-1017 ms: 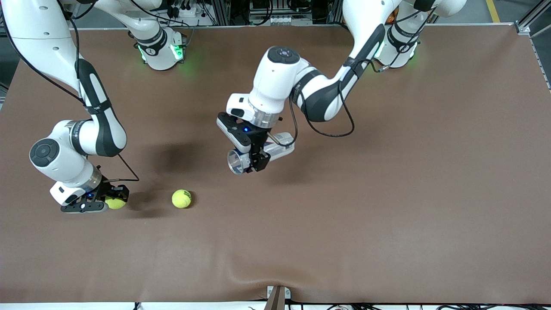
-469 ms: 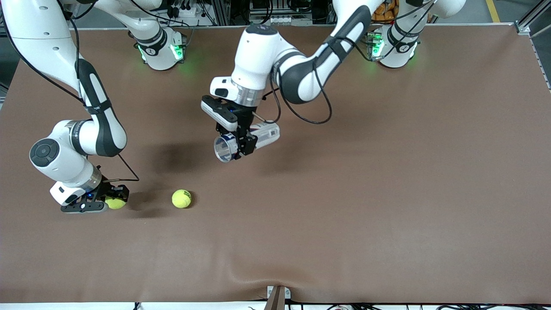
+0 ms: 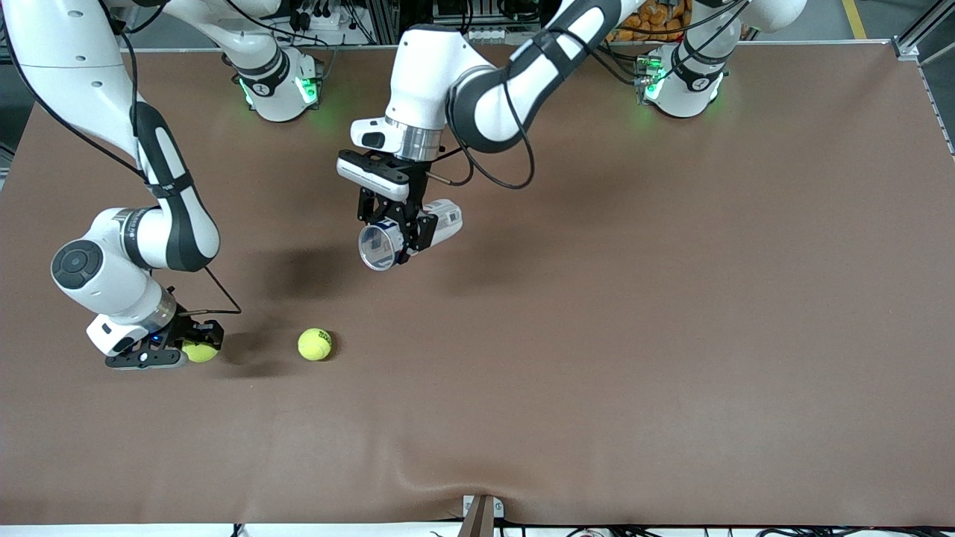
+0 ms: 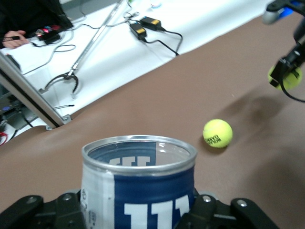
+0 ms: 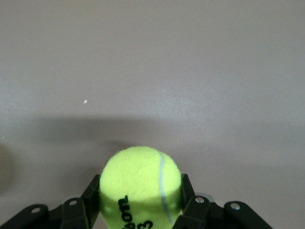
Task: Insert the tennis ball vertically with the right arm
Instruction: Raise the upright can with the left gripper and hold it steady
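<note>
The right gripper sits low at the right arm's end of the table, its fingers closed on a tennis ball, which is held in the air above the brown surface. A second tennis ball lies loose on the table nearby, toward the left arm's end from the held one. The left gripper hangs over the table's middle, clamped on a tilted blue-and-white can whose open mouth faces the front camera
</note>
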